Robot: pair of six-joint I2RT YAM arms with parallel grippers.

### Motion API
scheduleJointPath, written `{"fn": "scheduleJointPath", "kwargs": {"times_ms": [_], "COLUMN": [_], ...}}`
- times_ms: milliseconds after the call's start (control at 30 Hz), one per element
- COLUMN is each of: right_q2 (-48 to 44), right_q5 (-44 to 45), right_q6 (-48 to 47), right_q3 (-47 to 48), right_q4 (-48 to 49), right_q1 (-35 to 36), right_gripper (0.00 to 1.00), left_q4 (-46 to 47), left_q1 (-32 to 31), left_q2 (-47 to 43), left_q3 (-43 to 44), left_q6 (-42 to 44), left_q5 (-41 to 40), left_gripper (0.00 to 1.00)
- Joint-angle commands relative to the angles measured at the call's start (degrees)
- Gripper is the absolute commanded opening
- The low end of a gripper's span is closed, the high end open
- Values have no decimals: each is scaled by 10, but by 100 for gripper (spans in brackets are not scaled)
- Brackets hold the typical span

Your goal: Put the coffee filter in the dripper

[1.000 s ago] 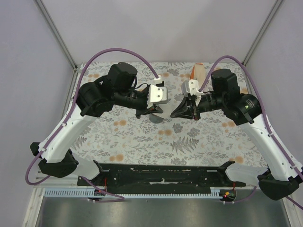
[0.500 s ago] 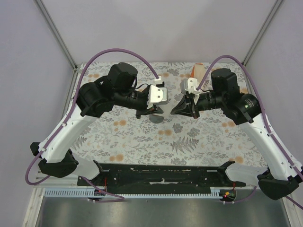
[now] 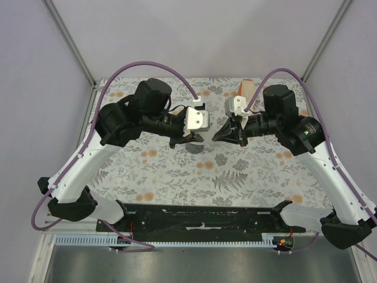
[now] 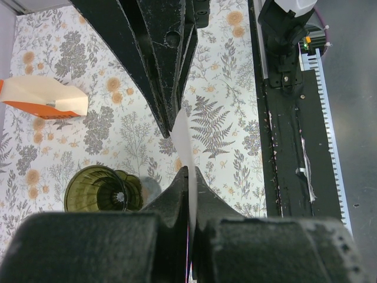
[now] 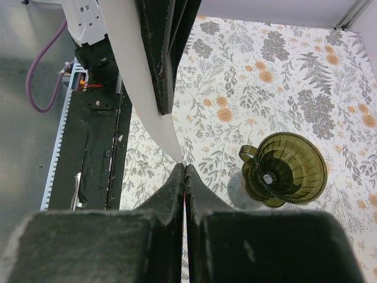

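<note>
The white coffee filter (image 4: 182, 138) hangs flat and edge-on above the table, stretched between both grippers. My left gripper (image 4: 189, 171) is shut on one side of it. My right gripper (image 5: 184, 166) is shut on the corner of the coffee filter (image 5: 144, 112) at its very tips. In the top view the left gripper (image 3: 199, 139) and right gripper (image 3: 215, 137) face each other tip to tip over the table's middle. The olive-green dripper (image 5: 285, 168) stands upright on the cloth below them. Its ribbed inside holds nothing in the left wrist view of the dripper (image 4: 97, 188).
A white-and-orange filter pack (image 4: 44, 100) lies at the back right of the flowered tablecloth, also seen as the pack (image 3: 247, 89) behind the right arm. The black base rail (image 3: 200, 215) runs along the near edge.
The right gripper's jaws have stayed shut on the filter's corner and shifted slightly. The left gripper has kept its hold and hardly moved.
</note>
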Motion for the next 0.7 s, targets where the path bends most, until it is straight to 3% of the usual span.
{"fn": "scheduleJointPath", "kwargs": {"times_ms": [0, 667], "right_q2": [-9, -21], "right_q5": [-19, -60], "right_q6": [4, -11], "right_q3": [20, 5], "right_q4": [22, 14], "right_q1": [3, 3], "right_gripper": [4, 16], "left_q4": [5, 13], "left_q1": [-5, -7], "left_q2": [-14, -16], "left_q3": [11, 7], "left_q6": [19, 18], "left_q5": [6, -19], "left_gripper": [2, 2]}}
